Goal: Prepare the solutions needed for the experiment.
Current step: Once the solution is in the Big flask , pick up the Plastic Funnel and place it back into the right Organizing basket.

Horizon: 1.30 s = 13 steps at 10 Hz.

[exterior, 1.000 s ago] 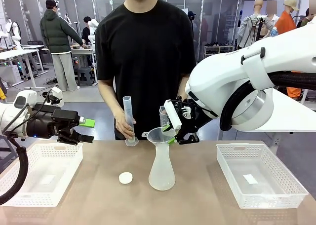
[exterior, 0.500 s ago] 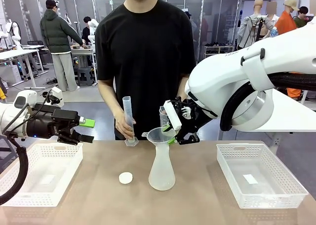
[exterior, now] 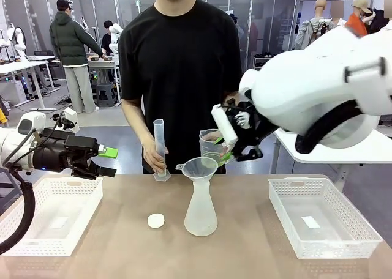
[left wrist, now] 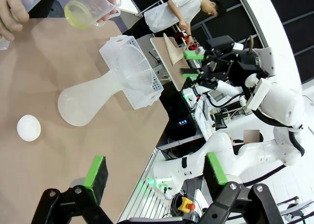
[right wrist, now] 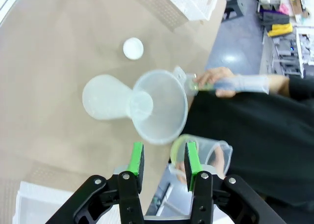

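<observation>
The right gripper [exterior: 225,158] stands half-spread, pinching nothing. Below it is a translucent white conical flask [exterior: 201,215] topped by a clear plastic funnel [exterior: 199,167]. Beside its fingers is a clear beaker [exterior: 210,145] of pale yellow-green solution [left wrist: 78,14]. The left gripper [exterior: 109,163] is spread wide.

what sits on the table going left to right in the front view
left white basket → small white round cap → conical flask with a funnel in its neck → right white basket
</observation>
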Available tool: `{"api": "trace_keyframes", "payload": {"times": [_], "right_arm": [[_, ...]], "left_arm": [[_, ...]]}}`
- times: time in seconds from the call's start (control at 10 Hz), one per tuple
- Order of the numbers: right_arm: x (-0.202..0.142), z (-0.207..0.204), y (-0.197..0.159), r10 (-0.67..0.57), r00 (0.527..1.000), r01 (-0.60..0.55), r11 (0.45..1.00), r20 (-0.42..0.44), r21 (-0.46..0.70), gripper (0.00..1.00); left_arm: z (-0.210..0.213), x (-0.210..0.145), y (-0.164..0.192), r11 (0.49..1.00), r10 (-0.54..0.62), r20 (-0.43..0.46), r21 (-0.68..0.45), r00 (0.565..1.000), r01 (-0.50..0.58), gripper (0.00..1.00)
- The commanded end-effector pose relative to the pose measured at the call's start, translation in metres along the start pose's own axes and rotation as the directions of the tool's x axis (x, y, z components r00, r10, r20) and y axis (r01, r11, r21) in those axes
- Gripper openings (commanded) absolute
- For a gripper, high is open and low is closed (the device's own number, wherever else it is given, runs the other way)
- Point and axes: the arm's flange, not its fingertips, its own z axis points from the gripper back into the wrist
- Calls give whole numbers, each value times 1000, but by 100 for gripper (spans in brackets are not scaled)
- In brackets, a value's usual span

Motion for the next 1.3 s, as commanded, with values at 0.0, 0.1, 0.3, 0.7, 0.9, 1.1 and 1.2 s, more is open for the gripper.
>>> {"api": "trace_keyframes", "payload": {"times": [0.0, 0.1, 0.3, 0.7, 0.9, 1.1, 1.2], "right_arm": [[-20, 30, 9, -75, 990, 76, 997, -117, 8, 44], [-40, 49, 13, -141, 973, 147, 989, -180, 22, 44], [-68, 69, 30, -251, 937, 273, 960, -242, 62, 44], [-91, 77, 41, -267, 928, 291, 955, -259, 62, 44], [-91, 77, 41, -267, 928, 291, 955, -259, 62, 44], [-91, 77, 41, -267, 928, 291, 955, -259, 62, 44], [-88, 78, 43, -271, 928, 297, 952, -256, 69, 44]], "left_arm": [[-2, 2, -2, 1000, 13, 17, -21, 1000, -13, 100], [-2, 2, -2, 1000, 13, 17, -21, 1000, -13, 100], [-2, 2, -2, 1000, 13, 17, -21, 1000, -13, 100], [-2, 2, -2, 1000, 13, 17, -21, 1000, -13, 100], [-2, 2, -2, 1000, 13, 17, -21, 1000, -13, 100], [-2, 2, -2, 1000, 13, 17, -21, 1000, -13, 100], [-2, 2, -2, 1000, 13, 17, -21, 1000, -13, 100]]}}
